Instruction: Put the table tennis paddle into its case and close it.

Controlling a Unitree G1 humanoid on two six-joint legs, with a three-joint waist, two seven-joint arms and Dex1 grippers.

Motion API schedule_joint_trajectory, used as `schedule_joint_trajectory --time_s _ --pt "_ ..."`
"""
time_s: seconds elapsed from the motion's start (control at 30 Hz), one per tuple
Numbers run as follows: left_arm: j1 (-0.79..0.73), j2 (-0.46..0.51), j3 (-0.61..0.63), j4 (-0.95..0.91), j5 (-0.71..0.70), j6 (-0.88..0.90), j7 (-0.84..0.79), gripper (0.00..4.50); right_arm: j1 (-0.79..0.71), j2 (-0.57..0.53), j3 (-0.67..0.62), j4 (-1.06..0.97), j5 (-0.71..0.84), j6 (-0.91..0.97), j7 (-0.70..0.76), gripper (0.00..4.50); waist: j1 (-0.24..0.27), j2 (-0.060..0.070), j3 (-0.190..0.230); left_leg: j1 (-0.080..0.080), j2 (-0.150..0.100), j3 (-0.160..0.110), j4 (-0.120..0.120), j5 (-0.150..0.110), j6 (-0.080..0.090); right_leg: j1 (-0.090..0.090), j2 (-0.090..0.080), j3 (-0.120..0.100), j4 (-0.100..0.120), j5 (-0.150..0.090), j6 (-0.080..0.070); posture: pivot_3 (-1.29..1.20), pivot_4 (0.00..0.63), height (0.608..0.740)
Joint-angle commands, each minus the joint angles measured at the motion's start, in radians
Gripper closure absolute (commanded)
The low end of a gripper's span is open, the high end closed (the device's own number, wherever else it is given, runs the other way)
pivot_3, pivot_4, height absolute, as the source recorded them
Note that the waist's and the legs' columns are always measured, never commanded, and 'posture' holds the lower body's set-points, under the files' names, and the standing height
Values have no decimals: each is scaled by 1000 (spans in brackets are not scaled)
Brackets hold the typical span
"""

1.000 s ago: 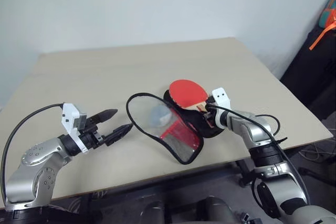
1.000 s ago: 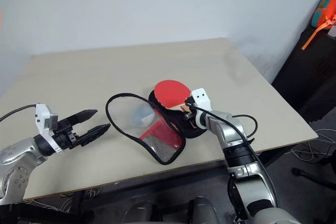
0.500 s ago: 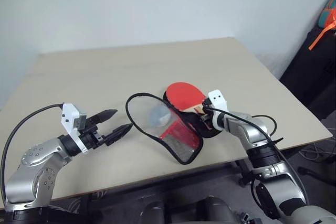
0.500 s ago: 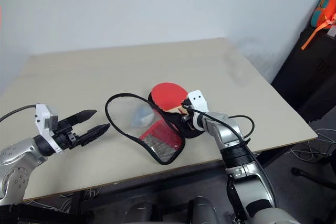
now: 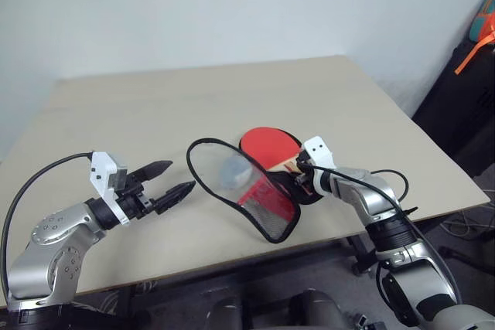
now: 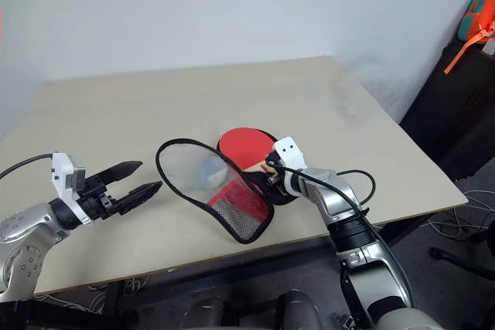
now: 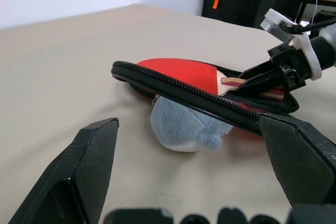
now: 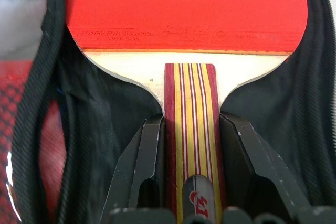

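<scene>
The table tennis paddle (image 5: pixel 267 147) has a red face and a striped wooden handle (image 8: pixel 191 129). My right gripper (image 5: pixel 302 177) is shut on that handle, one finger (image 8: pixel 144 166) on each side. The paddle's head lies over the black lower half of the case (image 8: pixel 84 129), between its zipper rims. The case's clear and mesh lid (image 5: pixel 241 189) stands raised on the paddle's left. My left gripper (image 5: pixel 175 178) hangs open and empty left of the case, its fingers (image 7: pixel 79 177) pointing at the lid's zipper rim (image 7: pixel 189 95).
A small grey-blue lump (image 7: pixel 184 127) sits under the raised lid. The beige table (image 5: pixel 155 106) ends close behind my right arm. Dark furniture with an orange strap (image 5: pixel 476 44) stands off the right edge.
The paddle has tipped flatter and its red head has shifted a little left and down over the case, as my right wrist rolled. My left gripper has not moved.
</scene>
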Motion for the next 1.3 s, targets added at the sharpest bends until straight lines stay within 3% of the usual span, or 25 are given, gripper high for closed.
schedule_joint_trajectory --time_s 0.03,0.6,0.93,1.1,1.3 --pt "-13 2 12 -27 -10 -15 0 0 -19 -25 -4 -47 -12 -14 14 3369 0 0 0 0 0 0 0 0 0 0 0 0 0 0 0 0 0 706" --pt "-5 2 16 -31 -13 -14 0 0 -16 -9 14 -36 -13 -13 19 3369 0 0 0 0 0 0 0 0 0 0 0 0 0 0 0 0 0 706" --pt "-3 6 18 -23 -12 -13 -7 0 -7 -29 -10 -101 21 32 71 42 0 0 0 0 0 0 0 0 0 0 0 0 0 0 0 0 0 706" --pt "5 9 11 -16 -12 -10 -20 0 -5 -78 -54 -169 77 30 140 42 0 0 0 0 0 0 0 0 0 0 0 0 0 0 0 0 0 706" --pt "10 -1 4 -18 -19 6 -17 0 -19 -229 -125 -233 161 18 287 42 3 0 0 1 -1 -1 0 0 0 1 0 0 -1 0 0 0 0 706"
